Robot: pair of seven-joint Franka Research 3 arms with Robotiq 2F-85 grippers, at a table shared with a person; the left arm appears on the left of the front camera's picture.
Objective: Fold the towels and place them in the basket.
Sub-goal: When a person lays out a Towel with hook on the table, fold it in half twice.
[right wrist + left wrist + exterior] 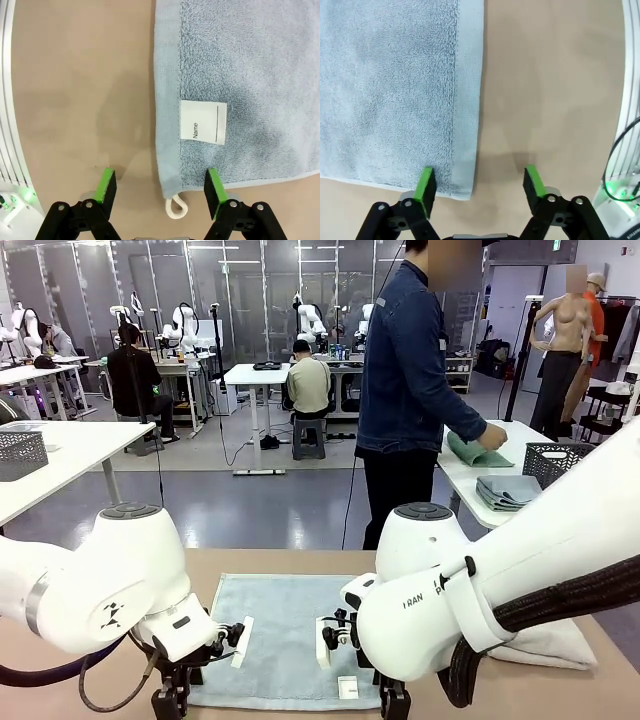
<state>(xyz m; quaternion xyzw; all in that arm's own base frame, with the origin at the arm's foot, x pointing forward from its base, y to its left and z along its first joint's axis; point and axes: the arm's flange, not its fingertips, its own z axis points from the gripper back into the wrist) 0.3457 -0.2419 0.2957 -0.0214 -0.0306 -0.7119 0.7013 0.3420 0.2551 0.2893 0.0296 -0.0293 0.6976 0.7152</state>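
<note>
A pale blue towel (285,635) lies flat on the tan table (300,560) between the two arms. The left gripper (479,182) stands released, jaws wide apart, astride one near corner of the towel: one pad is over the cloth just inside the hem, the other over bare table. The right gripper (161,185) is likewise spread and grasps nothing, astride the other near corner, one pad over the table and the other over the towel's edge. A white label (203,122) printed "Name" is sewn by the hem there, and a white loop (176,207) sticks out from the corner between the fingers. A pale folded cloth (560,645) rests at the table's right edge. At a farther table a person's hand (492,435) lies on a green towel (478,452), beside a stack (508,490) of folded grey-blue towels and the basket (555,462).
</note>
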